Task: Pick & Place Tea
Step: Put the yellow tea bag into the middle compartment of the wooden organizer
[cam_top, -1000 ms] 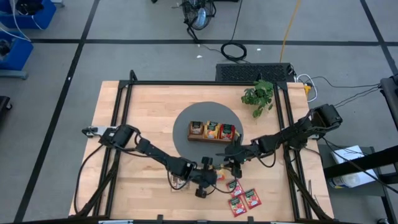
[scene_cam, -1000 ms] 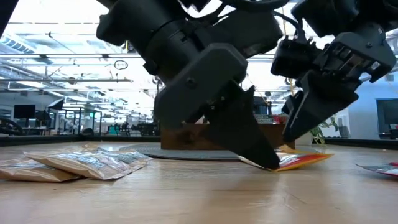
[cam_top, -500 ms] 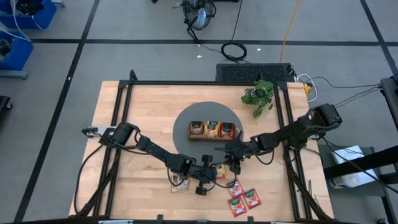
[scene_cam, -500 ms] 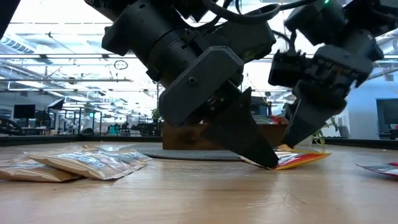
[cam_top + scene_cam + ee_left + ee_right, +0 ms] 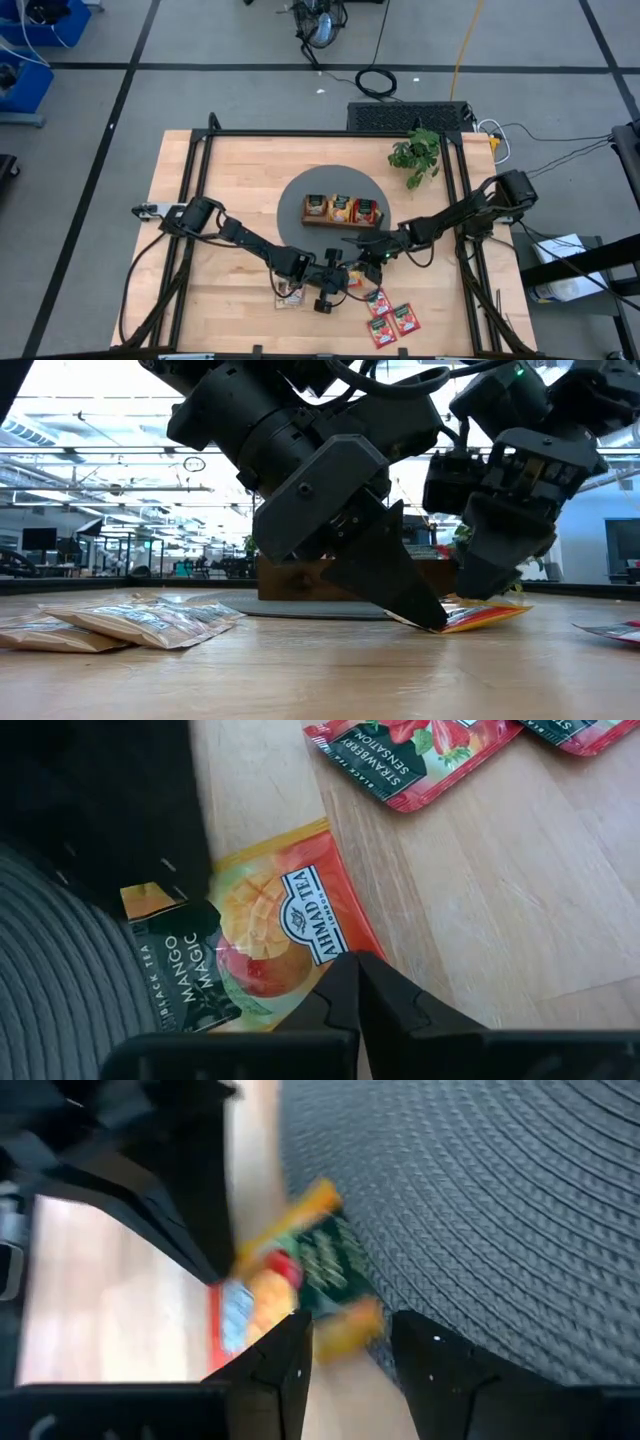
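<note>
The left gripper [image 5: 350, 970] is pinching shut on the near edge of the orange mango tea sachet [image 5: 262, 945], which is lying on the wood with its far edge lapping onto the grey round mat [image 5: 300, 190], just in front of the wooden three-compartment tray [image 5: 342, 210]. The right gripper [image 5: 345, 1340] is hovering over the same sachet from the mat side, fingers parted and holding nothing. To do this step well, I judge the left arm should be lifting the sachet's edge only slightly so the right fingers can be straddling the raised edge before closing. Against the earlier frames, the right gripper is sitting lower and closer to the left one, while the sachet is lying where it was.
</note>
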